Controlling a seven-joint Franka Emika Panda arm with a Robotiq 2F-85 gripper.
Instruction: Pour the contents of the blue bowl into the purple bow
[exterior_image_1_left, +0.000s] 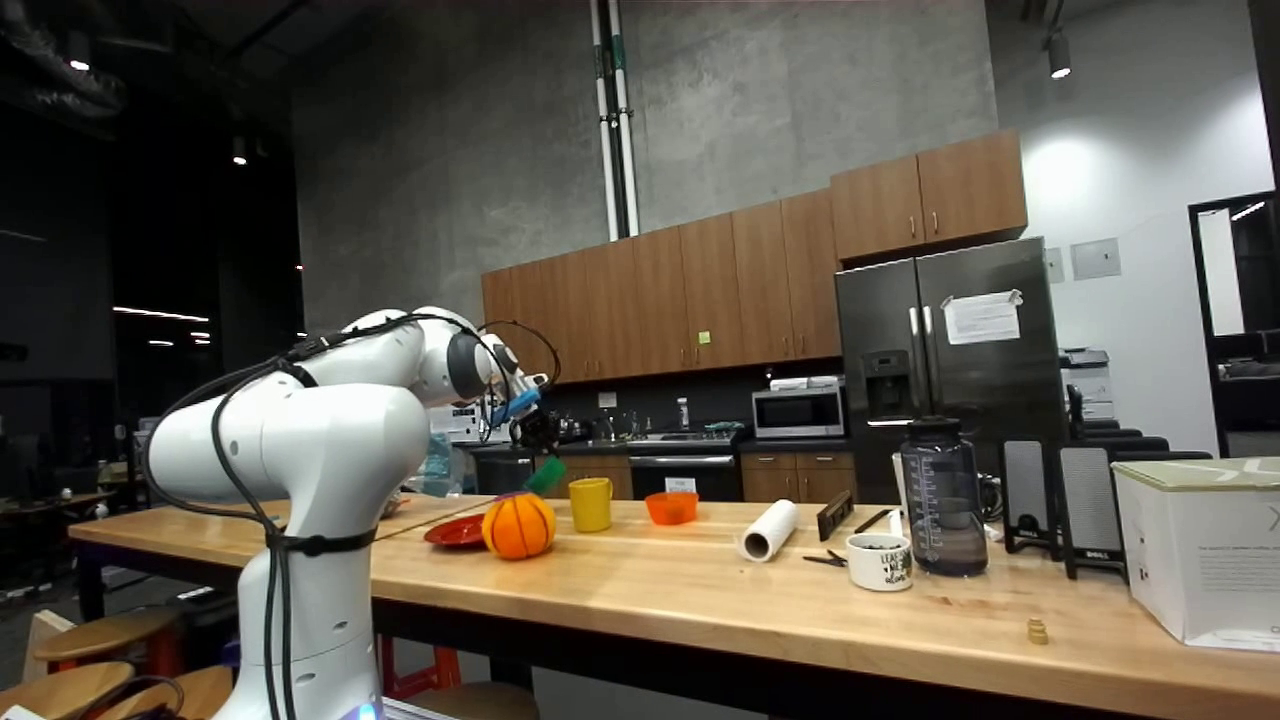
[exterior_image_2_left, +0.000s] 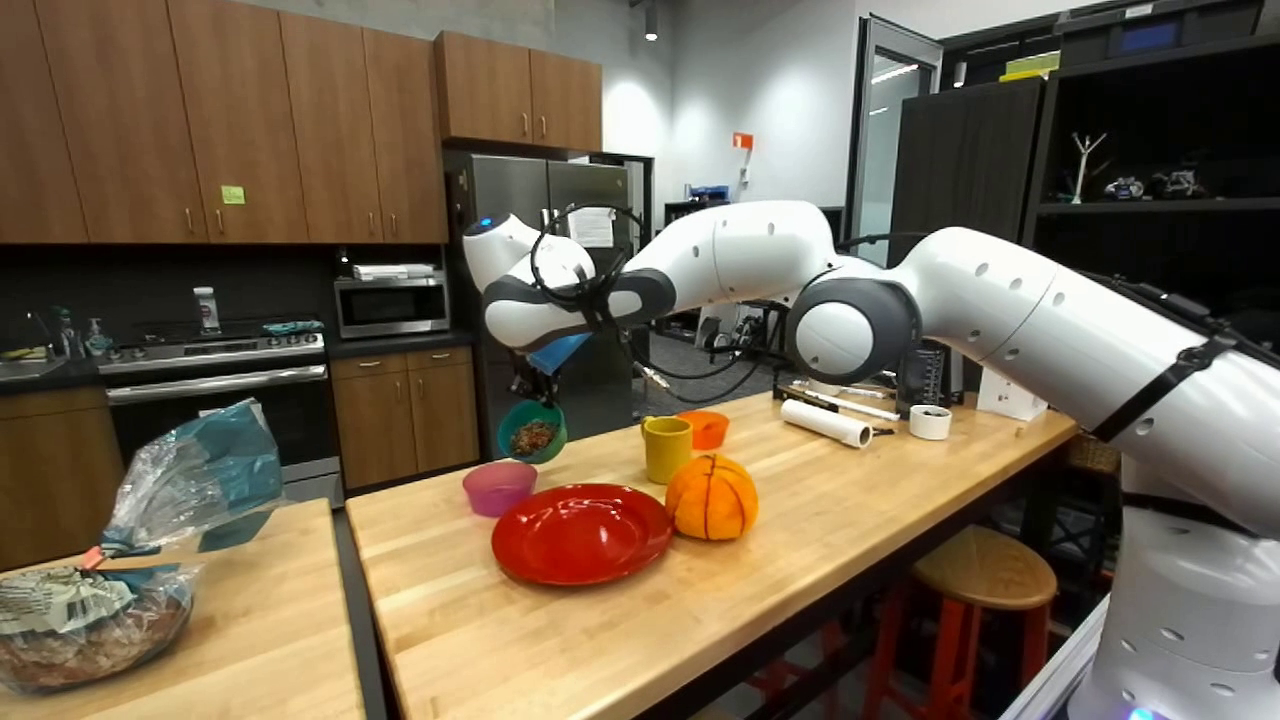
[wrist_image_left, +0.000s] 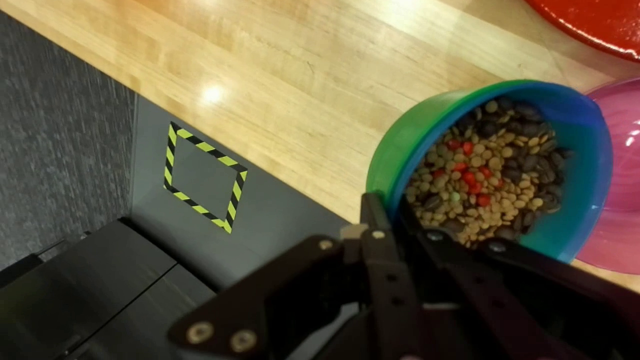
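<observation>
The blue bowl looks teal to green-blue and shows in both exterior views (exterior_image_1_left: 546, 476) (exterior_image_2_left: 513, 420) and in the wrist view (wrist_image_left: 582, 192). It holds brown lentil-like grains, dark beans and a few red bits. My gripper (wrist_image_left: 392, 212) is shut on its rim, one finger inside and one outside; the gripper also shows in an exterior view (exterior_image_2_left: 537, 393). The bowl is tilted in the air above the table's far edge, beside the purple bowl. The pink-purple bowl (exterior_image_2_left: 500, 488) stands on the table; it is partly covered by the blue bowl in the wrist view (wrist_image_left: 627, 210).
A red plate (exterior_image_2_left: 583, 535) lies beside the purple bowl. An orange pumpkin (exterior_image_2_left: 712, 497), a yellow mug (exterior_image_2_left: 667, 450) and an orange bowl (exterior_image_2_left: 706, 428) stand close by. Farther along are a paper roll (exterior_image_1_left: 770, 530), a white cup (exterior_image_1_left: 880, 562) and a dark bottle (exterior_image_1_left: 945, 500).
</observation>
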